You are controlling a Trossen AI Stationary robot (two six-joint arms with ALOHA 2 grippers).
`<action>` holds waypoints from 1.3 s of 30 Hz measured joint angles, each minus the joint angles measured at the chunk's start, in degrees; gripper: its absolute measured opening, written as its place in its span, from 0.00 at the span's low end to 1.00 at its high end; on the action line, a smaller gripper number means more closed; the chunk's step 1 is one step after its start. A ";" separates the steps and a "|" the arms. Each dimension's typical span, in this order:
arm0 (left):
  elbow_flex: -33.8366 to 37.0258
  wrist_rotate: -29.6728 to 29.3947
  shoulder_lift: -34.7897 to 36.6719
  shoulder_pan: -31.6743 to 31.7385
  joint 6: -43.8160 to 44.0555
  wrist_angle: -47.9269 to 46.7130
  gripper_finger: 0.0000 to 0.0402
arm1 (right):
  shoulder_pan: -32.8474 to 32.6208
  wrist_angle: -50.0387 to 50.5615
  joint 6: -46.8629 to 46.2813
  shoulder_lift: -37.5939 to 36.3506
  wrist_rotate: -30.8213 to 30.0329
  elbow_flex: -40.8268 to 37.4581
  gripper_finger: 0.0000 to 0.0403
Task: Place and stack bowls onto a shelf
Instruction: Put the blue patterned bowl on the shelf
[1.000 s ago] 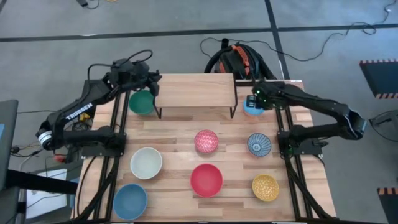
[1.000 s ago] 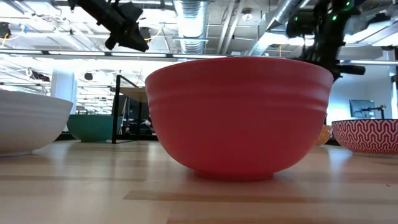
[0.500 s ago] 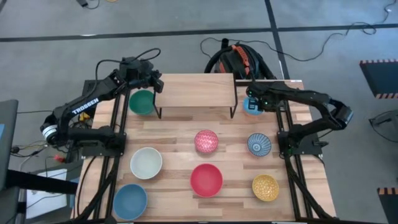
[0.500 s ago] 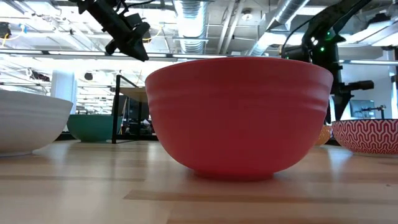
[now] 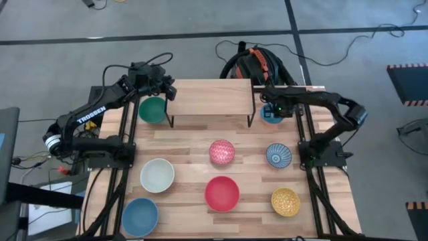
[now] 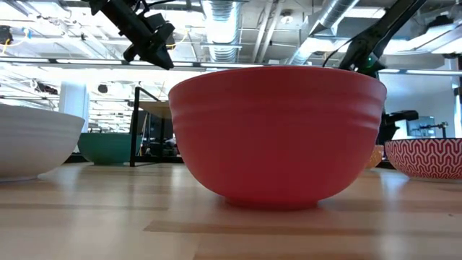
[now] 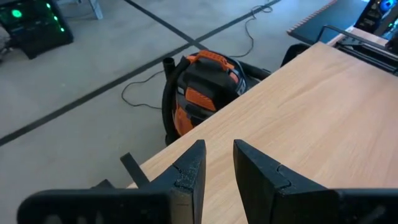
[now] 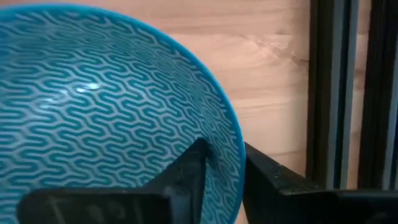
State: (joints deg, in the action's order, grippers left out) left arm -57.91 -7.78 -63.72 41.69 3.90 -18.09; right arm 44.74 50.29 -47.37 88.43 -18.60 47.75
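The light-wood shelf (image 5: pixel 210 99) stands at the table's far middle. My right gripper (image 5: pixel 267 109) is low at the shelf's right end, closing on a blue patterned bowl (image 5: pixel 273 118) that fills the right wrist view (image 8: pixel 93 112). My left gripper (image 5: pixel 171 91) hangs empty above the shelf's left end (image 7: pixel 311 124), its fingers a narrow gap apart (image 7: pixel 219 149). The green bowl (image 5: pixel 152 110) sits on the table left of the shelf. The pink speckled (image 5: pixel 222 152), second blue patterned (image 5: pixel 278 155), cream (image 5: pixel 157 175), red (image 5: pixel 222 193), yellow (image 5: pixel 285 201) and plain blue (image 5: pixel 140 215) bowls sit nearer. My right gripper is astride the blue patterned bowl's rim (image 8: pixel 240 142), on the side toward the table's right edge. One finger (image 8: pixel 198 163) is inside the bowl and one (image 8: pixel 264 174) outside. The fingers come from above. Whether the bowl is off the table, I cannot tell.
An orange and black machine (image 5: pixel 254 63) stands on the floor behind the table's far edge. Black frame rails (image 8: pixel 336 93) run close beside the bowl at my right gripper. In the low view the red bowl (image 6: pixel 278 133) hides most of the table behind it.
My right gripper has gone down beside the shelf's right end onto the blue patterned bowl, its arm folding in. My left gripper has gone a little toward the table's right, over the shelf's left end. No bowl has visibly moved.
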 joint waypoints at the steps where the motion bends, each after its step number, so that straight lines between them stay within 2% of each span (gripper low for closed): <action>1: 0.00 0.01 0.00 0.00 -0.13 0.00 0.17 | -0.01 -0.22 0.44 0.30 0.00 0.10 0.22; 4: 0.00 -0.01 0.00 0.00 -0.73 0.00 0.17 | 0.02 -0.40 1.71 0.24 -0.11 0.34 0.15; 7: 0.00 -0.05 0.00 0.00 -1.29 0.00 0.17 | -0.98 -0.69 1.77 -2.10 -2.60 0.17 0.13; 13: 0.04 -0.04 -0.05 0.00 1.31 0.72 0.17 | -1.35 1.20 2.24 -11.01 -6.16 -0.29 0.11; 20: 0.04 2.75 -2.83 -1.33 1.41 8.83 0.17 | -2.96 0.89 3.98 -20.53 -10.76 -0.20 0.10; 28: 0.04 5.04 -12.40 -7.90 7.97 25.94 0.17 | -10.64 0.18 0.83 -29.50 -18.90 0.04 0.10; 34: -0.40 5.91 -20.53 -13.41 12.24 44.93 0.17 | -17.02 -0.64 1.38 -31.58 -27.37 3.39 0.10; 36: -2.63 5.40 -22.86 -14.57 12.92 45.97 0.17 | -19.03 -1.78 4.34 -31.50 -29.29 5.03 0.10; 39: -8.02 4.87 -26.28 -15.84 13.10 42.26 0.18 | -21.98 -6.76 10.62 -31.29 -32.38 7.41 0.10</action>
State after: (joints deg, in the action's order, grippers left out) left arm -65.93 -2.92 -90.01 25.85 17.01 24.18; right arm 22.76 43.52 -36.75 57.14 -50.98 55.16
